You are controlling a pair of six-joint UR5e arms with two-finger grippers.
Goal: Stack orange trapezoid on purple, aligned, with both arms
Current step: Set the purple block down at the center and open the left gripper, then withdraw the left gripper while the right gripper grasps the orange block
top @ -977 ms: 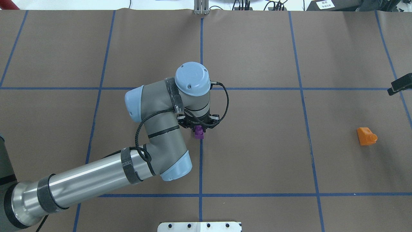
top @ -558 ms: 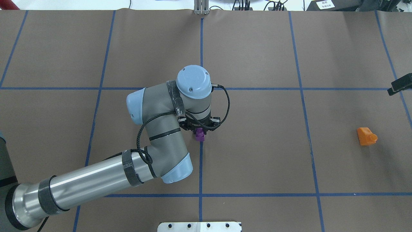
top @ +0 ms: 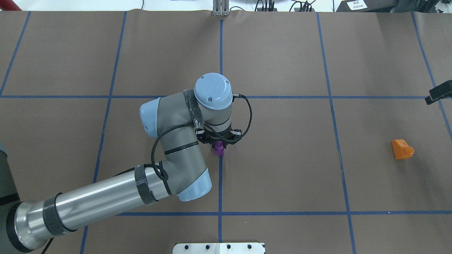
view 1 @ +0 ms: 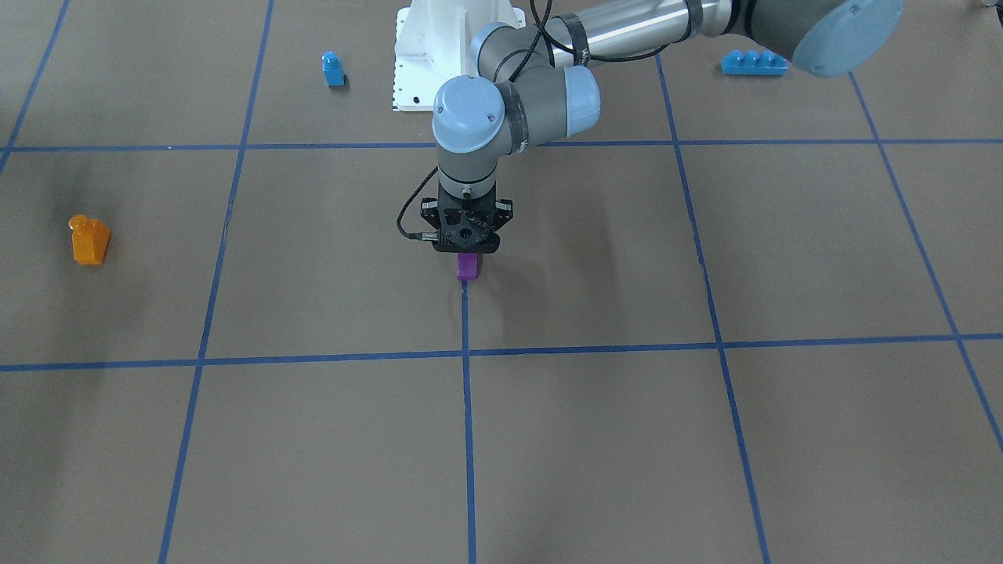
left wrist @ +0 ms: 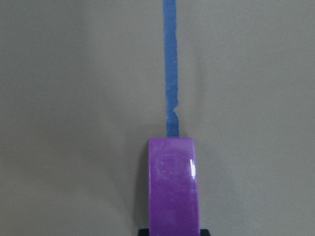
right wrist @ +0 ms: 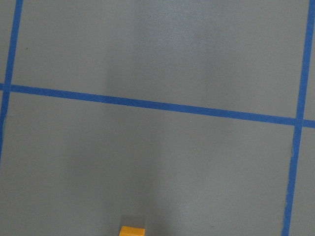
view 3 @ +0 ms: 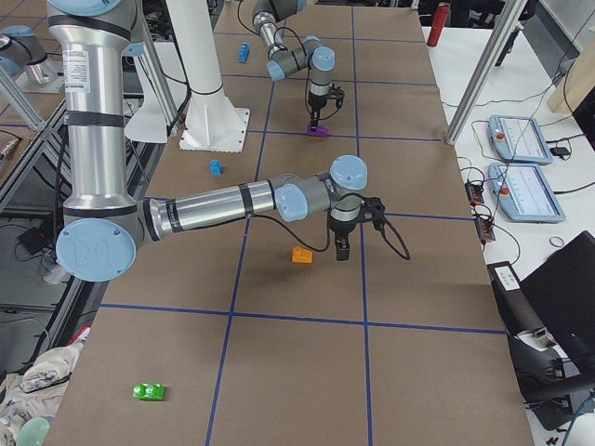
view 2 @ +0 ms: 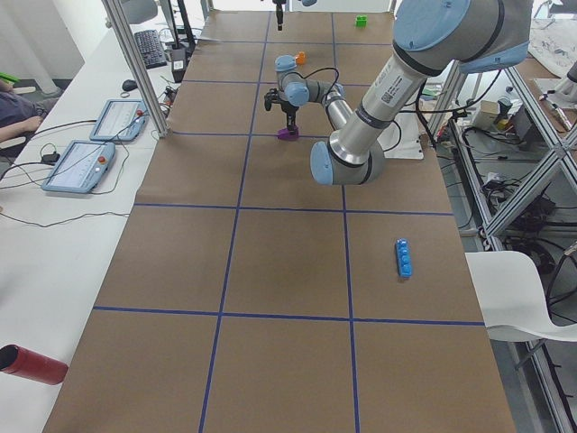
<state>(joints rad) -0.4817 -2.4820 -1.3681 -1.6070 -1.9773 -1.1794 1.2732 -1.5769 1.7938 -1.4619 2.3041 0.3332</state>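
Step in hand: the left gripper [view 1: 467, 254] is holding the purple [view 1: 467, 267] low at the table's [top: 282, 176] middle, at the end of a blue tape line [left wrist: 170, 64]. I judge it is placing the base.
Grip: its jaws seem to be clamping the purple, though the fingers are mostly hidden.
Orange trapezoid [top: 402, 149]: lying untouched at the right end, well apart.
Right gripper [view 3: 341, 249]: hanging above and near the orange. I cannot tell how wide it is.
Next move: probably releasing the purple upright, then fetching the orange.
Left arm pose: elbow bending, wrist pointing straight down.

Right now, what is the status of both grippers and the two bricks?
Left gripper shut on the purple, low at centre. Right gripper near the orange trapezoid, not touching; jaws unclear. Nothing lies between the two bricks.
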